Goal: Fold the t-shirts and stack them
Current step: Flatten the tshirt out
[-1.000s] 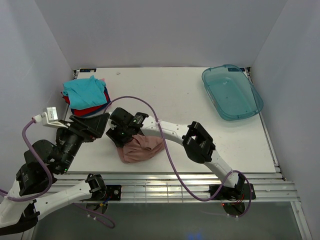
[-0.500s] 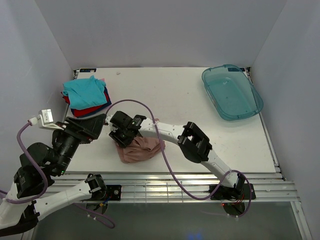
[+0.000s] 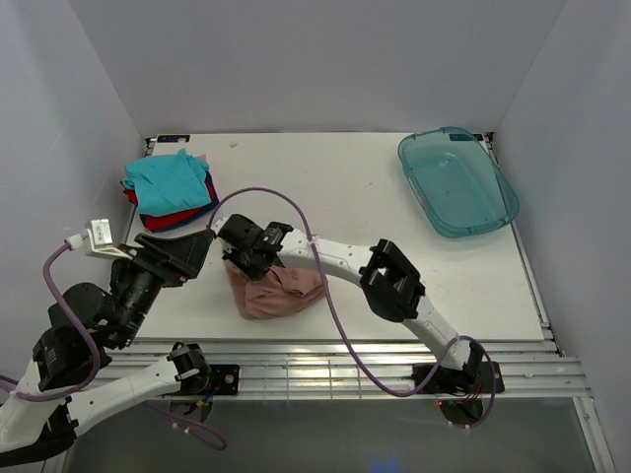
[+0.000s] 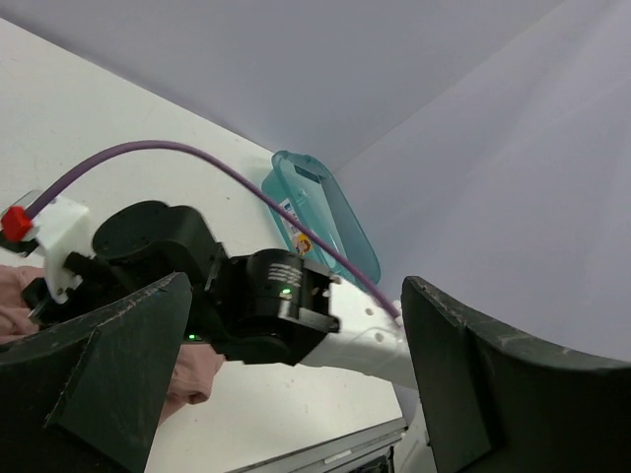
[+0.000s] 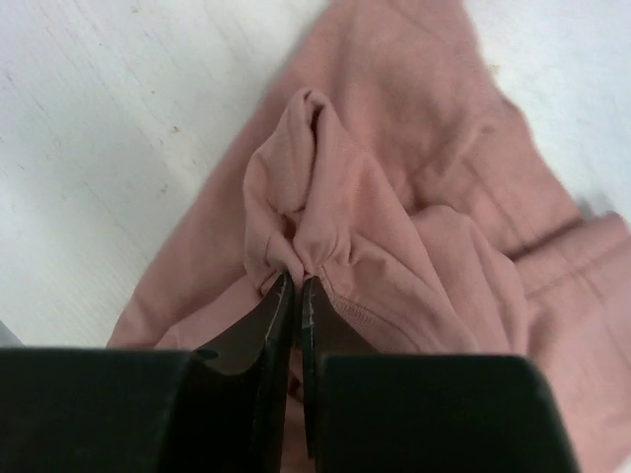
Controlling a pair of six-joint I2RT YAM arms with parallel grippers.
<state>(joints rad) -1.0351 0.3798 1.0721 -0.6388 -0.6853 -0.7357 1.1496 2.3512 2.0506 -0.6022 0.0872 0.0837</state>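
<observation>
White table (image 3: 345,177). Blue-green plastic tray (image 3: 458,187) sits far to the right of R gripper (image 5: 296,281), well apart; sticker (image 4: 299,235) on its wall, text too small to read. Dusty-pink t-shirt (image 5: 394,148) is bunched under R gripper, jaws pressed together, pinching a fold, possibly a hem. Folded stack (image 3: 168,187), teal on top w/ red and dark blue under, lies just beyond L gripper (image 3: 182,251), whose jaws are spread wide, clear of the cloth.

A white table (image 3: 345,197) carries a pile of folded shirts (image 3: 168,187) in its far left corner, a crumpled pink shirt (image 3: 276,293) near its front edge, and a blue-green tray (image 3: 463,192) at far right.
</observation>
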